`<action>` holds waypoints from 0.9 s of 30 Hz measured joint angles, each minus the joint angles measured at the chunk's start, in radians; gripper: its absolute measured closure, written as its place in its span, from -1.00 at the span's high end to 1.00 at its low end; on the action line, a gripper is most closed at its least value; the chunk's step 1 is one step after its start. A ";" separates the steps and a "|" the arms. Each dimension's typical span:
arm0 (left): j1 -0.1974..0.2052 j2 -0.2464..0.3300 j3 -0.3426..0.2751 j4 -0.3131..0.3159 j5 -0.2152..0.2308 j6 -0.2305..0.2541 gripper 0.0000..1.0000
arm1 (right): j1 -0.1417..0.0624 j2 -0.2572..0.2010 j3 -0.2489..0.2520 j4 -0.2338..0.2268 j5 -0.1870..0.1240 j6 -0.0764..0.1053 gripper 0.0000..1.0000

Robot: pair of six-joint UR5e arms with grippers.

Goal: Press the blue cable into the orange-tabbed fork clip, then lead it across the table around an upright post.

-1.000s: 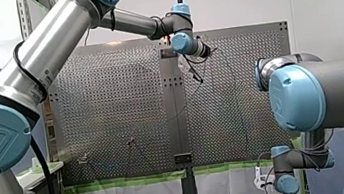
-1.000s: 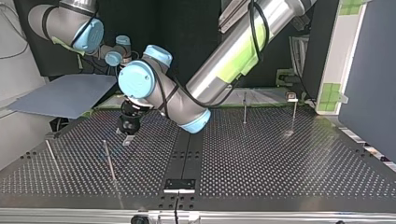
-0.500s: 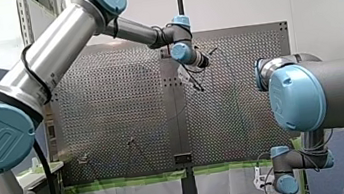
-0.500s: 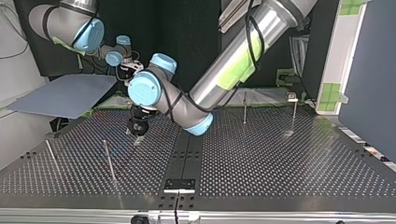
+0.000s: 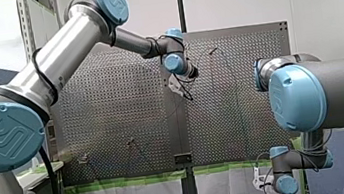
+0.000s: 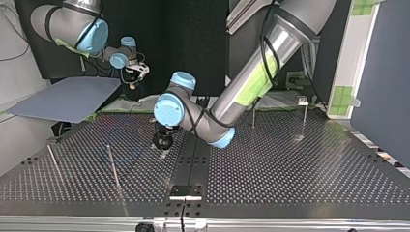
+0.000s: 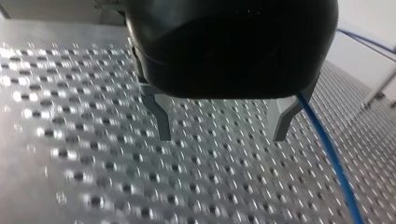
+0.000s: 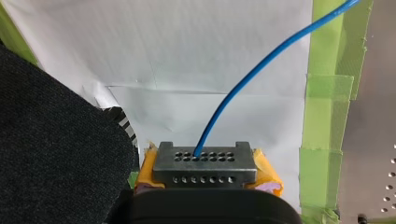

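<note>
Blue cable (image 8: 243, 88) clamped in right gripper (image 8: 204, 163) over white sheet (image 8: 163, 46), left gripper (image 7: 222, 137) wide above perforated table (image 7: 93, 177).

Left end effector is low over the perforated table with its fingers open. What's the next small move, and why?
Probably shift my left end effector sideways toward the blue cable until the cable sits between its open fingers. In the left wrist view the cable runs outside one finger, ungripped, while my right end effector is clamped on another stretch of it.
</note>
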 joint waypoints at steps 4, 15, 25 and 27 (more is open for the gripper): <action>-0.002 -0.008 0.000 -0.032 -0.030 0.035 1.00 | 0.001 0.000 0.000 -0.001 0.000 0.000 -1.00; -0.007 -0.035 -0.003 -0.134 -0.132 0.138 1.00 | 0.002 0.001 0.000 0.002 0.000 -0.003 -1.00; 0.008 -0.112 -0.048 -0.180 -0.177 0.228 1.00 | 0.003 0.002 0.000 0.002 0.000 -0.003 -1.00; 0.015 -0.116 -0.063 -0.169 -0.172 0.244 1.00 | 0.003 0.002 0.000 0.002 0.000 -0.003 -1.00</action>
